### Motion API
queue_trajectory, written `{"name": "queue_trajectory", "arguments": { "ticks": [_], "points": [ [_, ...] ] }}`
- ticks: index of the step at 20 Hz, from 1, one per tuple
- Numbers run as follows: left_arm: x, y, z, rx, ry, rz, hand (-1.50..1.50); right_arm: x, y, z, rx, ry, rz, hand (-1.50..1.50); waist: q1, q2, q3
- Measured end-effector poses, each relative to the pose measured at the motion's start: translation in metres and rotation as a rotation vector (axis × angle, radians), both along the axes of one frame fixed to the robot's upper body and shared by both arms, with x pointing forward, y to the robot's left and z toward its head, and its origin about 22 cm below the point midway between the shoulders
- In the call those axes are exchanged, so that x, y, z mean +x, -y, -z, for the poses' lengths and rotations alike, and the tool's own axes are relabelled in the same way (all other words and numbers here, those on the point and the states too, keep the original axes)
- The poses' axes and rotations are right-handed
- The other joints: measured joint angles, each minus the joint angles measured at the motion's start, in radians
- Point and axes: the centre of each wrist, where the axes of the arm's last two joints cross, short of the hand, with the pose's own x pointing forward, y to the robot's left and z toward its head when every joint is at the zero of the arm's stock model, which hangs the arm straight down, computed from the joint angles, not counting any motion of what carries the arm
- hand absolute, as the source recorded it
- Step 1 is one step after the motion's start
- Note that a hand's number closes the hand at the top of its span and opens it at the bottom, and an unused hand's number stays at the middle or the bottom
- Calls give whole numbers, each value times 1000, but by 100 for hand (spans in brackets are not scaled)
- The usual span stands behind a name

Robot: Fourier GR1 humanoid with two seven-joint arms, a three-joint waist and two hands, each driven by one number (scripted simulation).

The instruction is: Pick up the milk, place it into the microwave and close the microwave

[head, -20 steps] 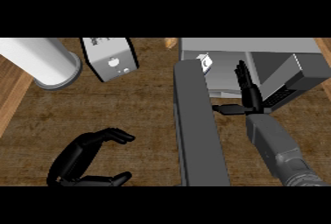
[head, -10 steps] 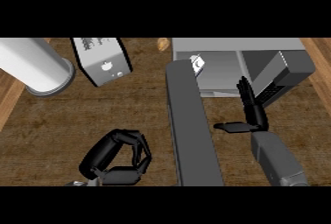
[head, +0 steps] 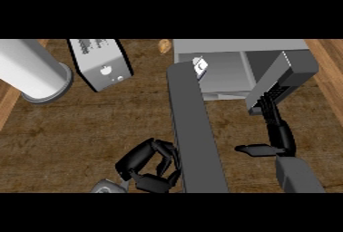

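Milk (head: 199,66), a small white carton, stood inside the open microwave (head: 227,50), up and to the left of the right hand (head: 280,136) and well apart from it. That hand's fingers were straight, thumb out to the left, fingertips near the microwave's grey right block. The long dark door (head: 194,136) stood swung out between both hands. The left hand (head: 150,165) was curled, holding nothing, just beside the door's left face. Beyond it, a grey box (head: 100,63) and a white cylinder (head: 33,72) stood on the wooden counter (head: 80,131).
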Motion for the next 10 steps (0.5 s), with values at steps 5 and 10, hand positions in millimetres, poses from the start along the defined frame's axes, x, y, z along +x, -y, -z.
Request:
{"name": "queue_trajectory", "arguments": {
  "ticks": [5, 10],
  "points": [
    [0, 29, 13, 7, -22, 73, 150, -29, 21, -15, 11, 28, 12, -150, 3, 3, 1],
    [-14, 63, 26, 58, -5, 118, 150, -50, 39, -42, 20, 58, 22, -150, -10, 5, 0]
  ]
}}
